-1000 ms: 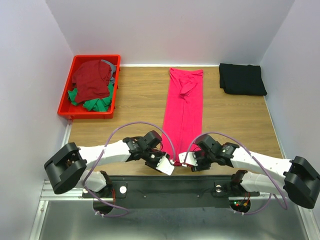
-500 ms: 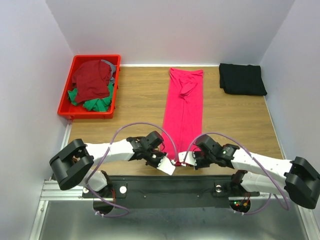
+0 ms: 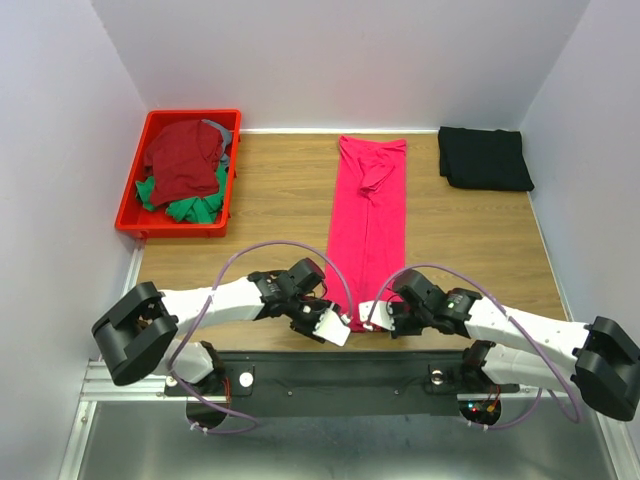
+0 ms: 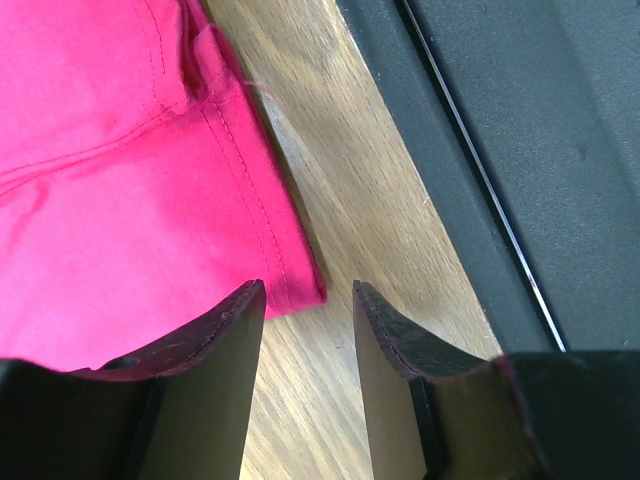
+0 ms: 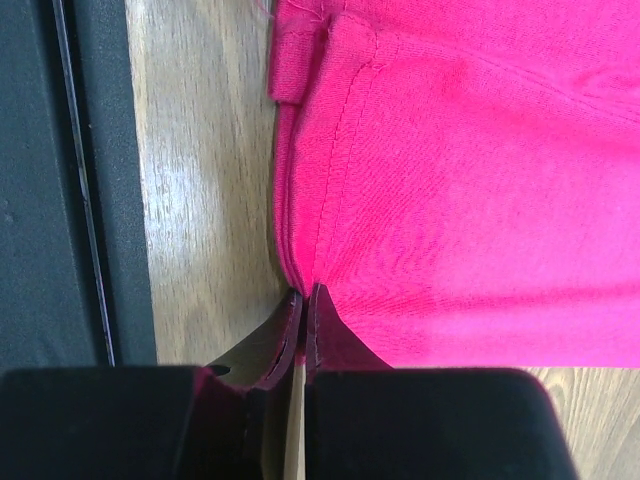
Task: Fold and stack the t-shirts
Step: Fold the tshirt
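A bright pink-red t-shirt (image 3: 368,220), folded into a long strip, lies down the middle of the wooden table. My left gripper (image 3: 343,323) is open at its near left corner. In the left wrist view the jaws (image 4: 308,290) stand apart, with the shirt's corner (image 4: 120,200) just ahead of the tips, nothing held. My right gripper (image 3: 363,318) is at the near right corner. In the right wrist view it (image 5: 303,292) is shut on the hem of the shirt (image 5: 480,200). A folded black t-shirt (image 3: 485,158) lies at the far right.
A red plastic bin (image 3: 128,200) at the far left holds a dark red shirt (image 3: 185,160) and a green one (image 3: 195,207). A black rail (image 3: 340,375) runs along the near table edge, right behind both grippers. Walls close in on the left, right and back.
Both grippers have shifted only slightly at the pink shirt's near hem. The left arm's elbow swung a little. The shirt lies as before.
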Robot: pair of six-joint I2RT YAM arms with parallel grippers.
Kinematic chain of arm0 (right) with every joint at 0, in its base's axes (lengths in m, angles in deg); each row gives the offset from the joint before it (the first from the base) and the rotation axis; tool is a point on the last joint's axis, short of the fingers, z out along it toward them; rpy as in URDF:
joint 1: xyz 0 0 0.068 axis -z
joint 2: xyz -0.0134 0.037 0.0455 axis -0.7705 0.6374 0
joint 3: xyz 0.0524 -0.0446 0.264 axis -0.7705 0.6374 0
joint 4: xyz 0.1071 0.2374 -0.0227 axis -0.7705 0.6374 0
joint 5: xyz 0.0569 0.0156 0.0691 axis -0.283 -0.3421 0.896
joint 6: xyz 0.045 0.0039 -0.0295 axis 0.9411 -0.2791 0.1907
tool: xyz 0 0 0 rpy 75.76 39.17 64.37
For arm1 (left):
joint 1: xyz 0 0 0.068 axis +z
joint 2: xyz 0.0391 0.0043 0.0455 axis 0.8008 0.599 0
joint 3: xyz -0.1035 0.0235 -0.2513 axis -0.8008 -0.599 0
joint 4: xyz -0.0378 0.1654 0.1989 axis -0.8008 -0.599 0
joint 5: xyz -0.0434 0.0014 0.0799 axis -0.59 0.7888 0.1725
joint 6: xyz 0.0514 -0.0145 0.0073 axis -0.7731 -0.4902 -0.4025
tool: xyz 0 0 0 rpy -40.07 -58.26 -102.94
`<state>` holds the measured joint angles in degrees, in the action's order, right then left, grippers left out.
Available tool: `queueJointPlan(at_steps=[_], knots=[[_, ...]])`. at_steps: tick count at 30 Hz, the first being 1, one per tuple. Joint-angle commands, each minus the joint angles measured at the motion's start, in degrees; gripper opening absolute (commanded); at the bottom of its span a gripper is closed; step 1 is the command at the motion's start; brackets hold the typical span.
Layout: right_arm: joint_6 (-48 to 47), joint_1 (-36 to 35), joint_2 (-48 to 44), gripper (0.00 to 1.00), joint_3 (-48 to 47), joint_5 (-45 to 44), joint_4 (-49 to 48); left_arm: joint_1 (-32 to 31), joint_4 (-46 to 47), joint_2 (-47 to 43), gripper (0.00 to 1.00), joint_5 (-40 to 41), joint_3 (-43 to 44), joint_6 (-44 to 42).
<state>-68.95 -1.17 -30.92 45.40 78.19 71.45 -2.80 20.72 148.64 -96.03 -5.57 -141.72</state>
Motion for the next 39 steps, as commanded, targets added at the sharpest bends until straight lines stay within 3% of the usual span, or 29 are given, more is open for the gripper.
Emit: queueJointPlan(at_steps=[1, 9, 12, 13, 15, 19, 33, 39], knots=[[0.75, -0.55, 0.02, 0.0, -1.68, -0.62, 0.46, 0.28, 0.14, 0.52, 0.52, -0.52, 1.43, -0.54], [1.01, -0.46, 0.89, 0.01, -1.77, -0.89, 0.46, 0.2, -0.39, 5.0, 0.48, -0.44, 2.05, -2.38], [1.1, -0.55, 0.98, 0.01, -1.86, -1.15, 0.46, 0.2, -0.57, 6.41, 0.36, 0.0, 2.4, -2.12], [1.1, -0.46, 1.07, 0.0, -2.03, -1.15, 0.46, 0.28, -0.65, 6.5, 0.28, -0.34, 2.58, -1.69], [1.63, -0.46, 0.9, 0.01, -2.3, -1.41, 0.54, 0.37, -0.74, 5.89, 0.23, -0.61, 2.93, -0.9], [3.38, -0.55, 0.54, 0.01, -4.14, -5.35, 0.72, 1.33, -2.76, 3.0, 0.0, -1.05, 4.15, -0.02], [0.05, 0.77, 0.36, 0.01, -13.1, -11.87, 1.78, 11.71, -5.14, 0.08, 0.0, -4.83, 14.17, -3.34], [-8.82, 12.26, 5.19, 0.01, -17.58, -5.47, 1.42, 15.13, -4.52, 5.35, 0.0, -5.97, 19.62, -5.9]])
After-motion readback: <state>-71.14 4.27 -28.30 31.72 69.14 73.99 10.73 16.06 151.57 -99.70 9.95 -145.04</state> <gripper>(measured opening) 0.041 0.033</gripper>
